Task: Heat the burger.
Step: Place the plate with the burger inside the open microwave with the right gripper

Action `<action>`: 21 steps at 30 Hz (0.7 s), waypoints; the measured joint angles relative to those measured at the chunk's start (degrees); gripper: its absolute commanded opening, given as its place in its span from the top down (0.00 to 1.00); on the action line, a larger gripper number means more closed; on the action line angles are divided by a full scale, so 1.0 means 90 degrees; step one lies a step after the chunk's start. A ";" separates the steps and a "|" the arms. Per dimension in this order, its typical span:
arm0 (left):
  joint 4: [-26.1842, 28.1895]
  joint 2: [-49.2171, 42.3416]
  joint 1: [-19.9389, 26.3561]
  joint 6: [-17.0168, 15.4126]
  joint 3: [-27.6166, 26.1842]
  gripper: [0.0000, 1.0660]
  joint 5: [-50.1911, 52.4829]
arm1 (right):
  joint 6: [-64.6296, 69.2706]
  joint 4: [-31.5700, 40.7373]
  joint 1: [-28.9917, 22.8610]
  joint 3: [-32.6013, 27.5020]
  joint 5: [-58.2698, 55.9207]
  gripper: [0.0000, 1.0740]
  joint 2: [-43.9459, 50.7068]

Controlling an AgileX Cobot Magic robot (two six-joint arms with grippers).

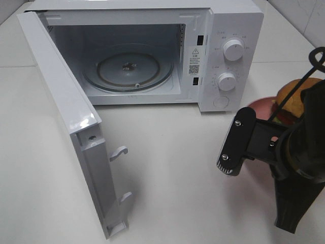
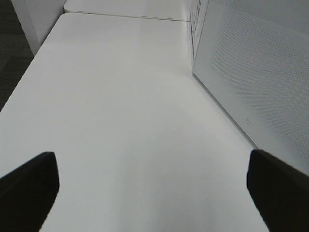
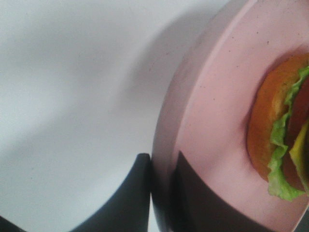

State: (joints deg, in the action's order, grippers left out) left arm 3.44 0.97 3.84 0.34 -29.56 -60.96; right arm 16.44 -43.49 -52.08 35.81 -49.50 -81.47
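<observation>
Pickup step: right jaws clamp the plate (image 3: 212,96) rim, burger (image 3: 263,125) aboard; left jaws wide. Next: level carry into the open microwave (image 1: 238,25).

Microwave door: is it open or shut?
Open. The microwave door is swung wide out from the oven, so you can see right inside to the glass turntable, which has nothing on it.

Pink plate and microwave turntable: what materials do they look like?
Pink plate: matte, faintly speckled, thick rim; likely ceramic or melamine, can't tell which. Turntable: clear glass by the look, see-through with glossy ringed reflections.
</observation>
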 measured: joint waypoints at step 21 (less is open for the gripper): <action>0.0000 0.0000 0.0000 0.0000 0.0000 0.08 0.0000 | -0.1362 -0.0363 0.0000 0.0000 0.1623 0.97 0.0000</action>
State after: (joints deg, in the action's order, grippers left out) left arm 3.44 0.97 3.84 0.34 -29.56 -60.96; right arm 4.18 -46.75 -52.08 35.81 -34.89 -81.47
